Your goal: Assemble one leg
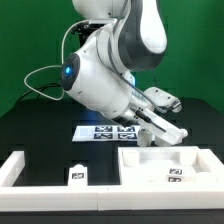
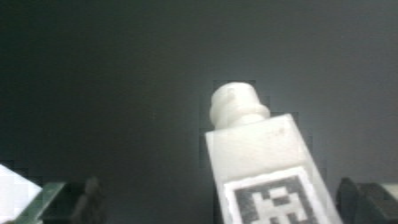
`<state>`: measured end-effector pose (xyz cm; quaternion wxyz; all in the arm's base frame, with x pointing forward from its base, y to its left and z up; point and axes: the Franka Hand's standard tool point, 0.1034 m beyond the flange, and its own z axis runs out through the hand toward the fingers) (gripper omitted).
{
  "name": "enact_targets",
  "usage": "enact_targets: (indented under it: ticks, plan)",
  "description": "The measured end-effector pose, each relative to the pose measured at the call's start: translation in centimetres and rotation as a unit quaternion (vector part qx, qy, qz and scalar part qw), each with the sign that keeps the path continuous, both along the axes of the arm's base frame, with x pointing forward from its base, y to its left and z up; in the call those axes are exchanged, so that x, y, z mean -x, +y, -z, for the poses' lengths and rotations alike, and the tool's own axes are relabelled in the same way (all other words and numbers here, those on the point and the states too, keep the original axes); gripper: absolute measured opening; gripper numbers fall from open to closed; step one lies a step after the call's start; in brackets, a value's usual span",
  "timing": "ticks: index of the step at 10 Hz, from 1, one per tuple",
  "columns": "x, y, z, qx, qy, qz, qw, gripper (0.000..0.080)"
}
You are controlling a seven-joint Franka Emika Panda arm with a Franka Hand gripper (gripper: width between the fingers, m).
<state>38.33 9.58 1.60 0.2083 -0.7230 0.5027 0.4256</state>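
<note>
In the wrist view the leg (image 2: 263, 165), a stubby white peg with a rounded tip and a black-and-white marker tag on its flat face, lies between the fingertips (image 2: 68, 205) of the gripper (image 2: 217, 203). The two dark fingers are spread wide. One is well apart from the leg. The other is just beside it, and contact there cannot be made out. Behind the leg there is only the dark table (image 2: 125, 80).

In the exterior view the Panda arm (image 1: 105, 75) leans down from twelve o'clock toward the middle of the scene, and its hand ends over the table near three o'clock. The leg cannot be told apart from the white hand there. The marker board (image 1: 103, 132) lies flat just under the arm, at the centre. A large white panel (image 1: 150, 160) with a raised rim sits at about five o'clock of the view. A second leg (image 1: 176, 176) lies inside it, tag showing. A third leg (image 1: 77, 174) stands on the black table at about seven o'clock from the marker board, well apart from the panel. A long white block (image 1: 14, 170) runs along the view's edge at eight o'clock.
</note>
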Motion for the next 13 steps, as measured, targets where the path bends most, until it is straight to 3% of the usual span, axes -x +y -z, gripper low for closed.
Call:
enact_targets:
  ticks: [2,5,6,7,9,10,11,13]
  plan:
    - [0.0,-0.1,0.0,0.0,0.0,0.0,1.0,0.0649]
    - [0.0,-0.1,0.0,0.0,0.001,0.001,1.0,0.0275]
    - [-0.1,0.0,0.0,0.002,0.003,0.001,1.0,0.0275]
    - [-1.2,0.3,-1.2,0.016,0.006,0.005,1.0,0.0277]
    - [-3.4,-0.1,-5.3,0.04,-0.031,-0.013,0.999,0.0277]
    - [-4.6,-1.2,-6.3,0.054,-0.053,-0.026,0.997,0.0277]
    - [-5.5,-1.9,-6.4,0.082,-0.078,-0.039,0.993,0.0277]
    - [-5.9,-1.6,-6.2,0.129,-0.108,-0.05,0.984,0.0278]
